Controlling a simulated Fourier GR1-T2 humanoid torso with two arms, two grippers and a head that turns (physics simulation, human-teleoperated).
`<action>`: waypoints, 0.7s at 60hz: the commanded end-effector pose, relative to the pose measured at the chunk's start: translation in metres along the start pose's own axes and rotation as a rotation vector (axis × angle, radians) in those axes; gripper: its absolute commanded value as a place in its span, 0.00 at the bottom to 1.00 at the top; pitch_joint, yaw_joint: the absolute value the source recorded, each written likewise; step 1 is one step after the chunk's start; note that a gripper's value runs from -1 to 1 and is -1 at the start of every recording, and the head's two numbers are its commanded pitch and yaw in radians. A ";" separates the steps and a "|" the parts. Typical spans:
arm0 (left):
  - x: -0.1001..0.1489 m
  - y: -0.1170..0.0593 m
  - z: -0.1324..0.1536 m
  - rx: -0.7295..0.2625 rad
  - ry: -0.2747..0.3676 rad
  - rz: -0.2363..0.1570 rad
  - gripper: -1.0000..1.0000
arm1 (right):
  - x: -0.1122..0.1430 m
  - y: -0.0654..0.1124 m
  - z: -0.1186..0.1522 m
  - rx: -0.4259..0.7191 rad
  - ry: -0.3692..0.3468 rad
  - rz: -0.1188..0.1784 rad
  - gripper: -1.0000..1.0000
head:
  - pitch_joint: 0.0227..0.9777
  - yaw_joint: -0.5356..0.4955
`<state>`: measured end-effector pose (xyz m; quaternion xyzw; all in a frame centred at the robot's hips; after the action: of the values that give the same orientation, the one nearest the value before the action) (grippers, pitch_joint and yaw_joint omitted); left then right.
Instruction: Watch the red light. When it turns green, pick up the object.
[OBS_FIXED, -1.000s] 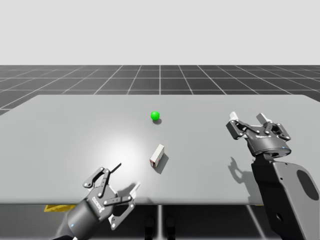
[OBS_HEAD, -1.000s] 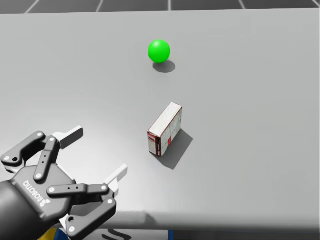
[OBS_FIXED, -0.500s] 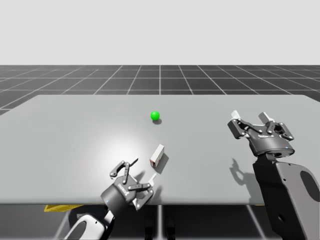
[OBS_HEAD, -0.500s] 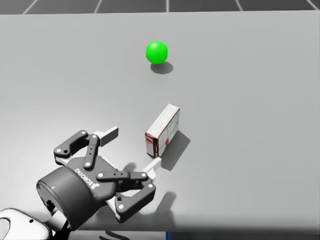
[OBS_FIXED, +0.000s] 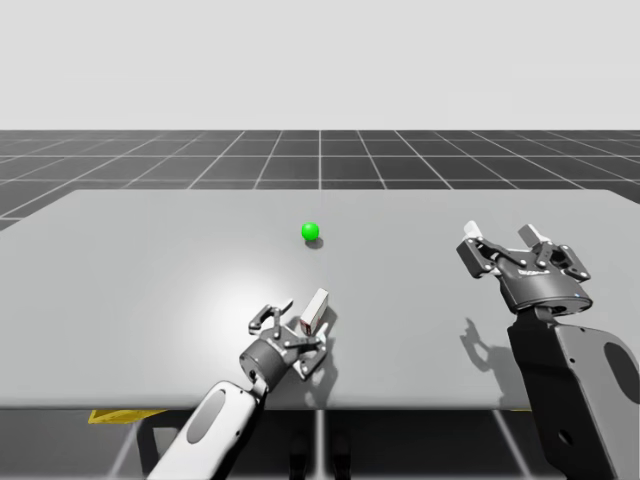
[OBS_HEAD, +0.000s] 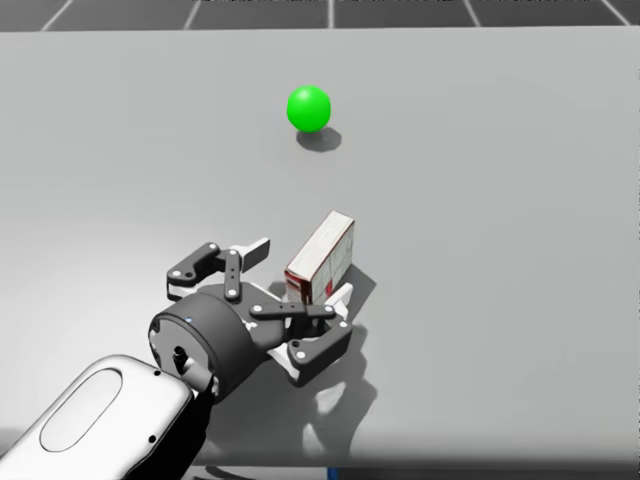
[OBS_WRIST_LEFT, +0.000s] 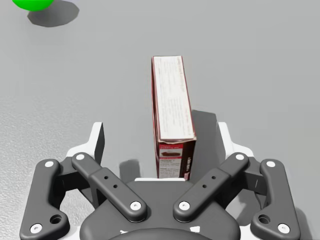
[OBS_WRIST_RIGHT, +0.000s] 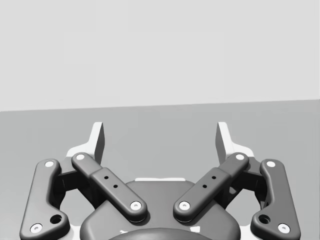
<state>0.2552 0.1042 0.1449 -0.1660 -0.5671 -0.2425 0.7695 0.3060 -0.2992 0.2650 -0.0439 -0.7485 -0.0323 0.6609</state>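
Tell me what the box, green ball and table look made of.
Box: probably printed cardboard, matte; white panels with fine print, red edges, crisp corners. Ball: smooth, uniform green, perhaps plastic or a lit sphere; unclear which. Table: flat grey, matte with one soft bright patch; laminate or painted metal, perhaps.

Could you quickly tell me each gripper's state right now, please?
Left gripper: open around the red-and-white box, not gripping it.
Right gripper: open, empty.
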 end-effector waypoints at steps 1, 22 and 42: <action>-0.006 0.000 -0.011 0.011 0.023 -0.003 0.00 | -0.001 0.001 0.000 0.006 0.008 0.005 0.00 | 0.85 0.53; -0.020 -0.005 -0.011 -0.023 0.057 -0.048 1.00 | -0.002 0.002 0.000 0.009 0.014 0.003 0.00 | 0.81 0.52; -0.022 -0.008 -0.011 -0.041 0.063 -0.055 1.00 | -0.002 0.002 -0.001 0.010 0.013 0.009 0.00 | 0.58 0.52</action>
<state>0.2617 0.0955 0.1343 -0.1421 -0.5689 -0.2514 0.7701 0.3071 -0.2975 0.2632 -0.0430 -0.7440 -0.0269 0.6663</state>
